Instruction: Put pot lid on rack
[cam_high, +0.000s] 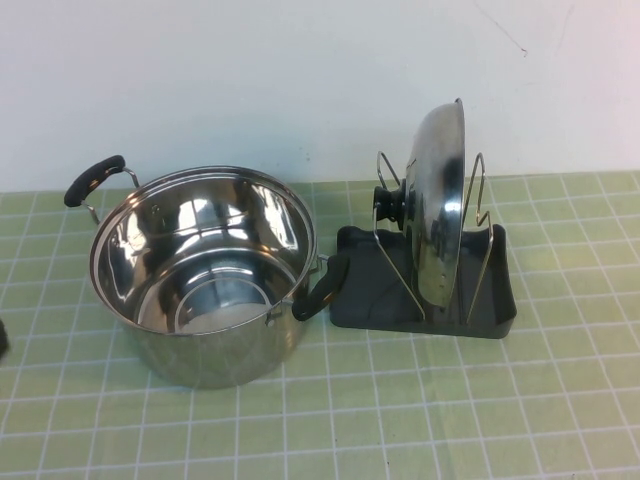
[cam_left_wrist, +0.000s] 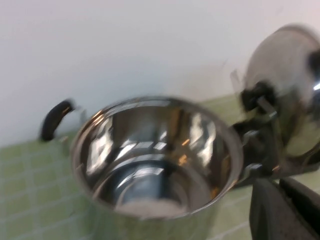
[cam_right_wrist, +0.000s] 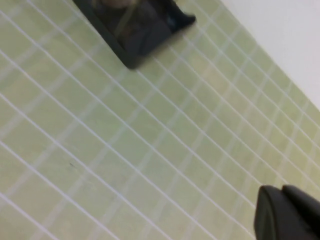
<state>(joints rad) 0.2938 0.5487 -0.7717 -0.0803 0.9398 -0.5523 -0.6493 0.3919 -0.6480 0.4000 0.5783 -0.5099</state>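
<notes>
The pot lid (cam_high: 440, 205) stands on edge in the rack (cam_high: 425, 290), leaning between the two chrome-wire loops, with its black knob (cam_high: 388, 205) facing the pot. It also shows blurred in the left wrist view (cam_left_wrist: 285, 65), with the rack (cam_left_wrist: 260, 145) below it. My left gripper (cam_left_wrist: 281, 197) is shut and empty, high at the near left, facing the pot and apart from it. My right gripper (cam_right_wrist: 283, 206) is shut and empty above the bare mat, well away from the rack's corner (cam_right_wrist: 137, 30). Neither gripper shows clearly in the high view.
A deep steel pot (cam_high: 205, 270) with two black handles stands open at centre left, its right handle (cam_high: 322, 288) nearly touching the rack. It takes up the middle of the left wrist view (cam_left_wrist: 155, 160). A green checked mat (cam_high: 420, 410) covers the table; a white wall stands behind.
</notes>
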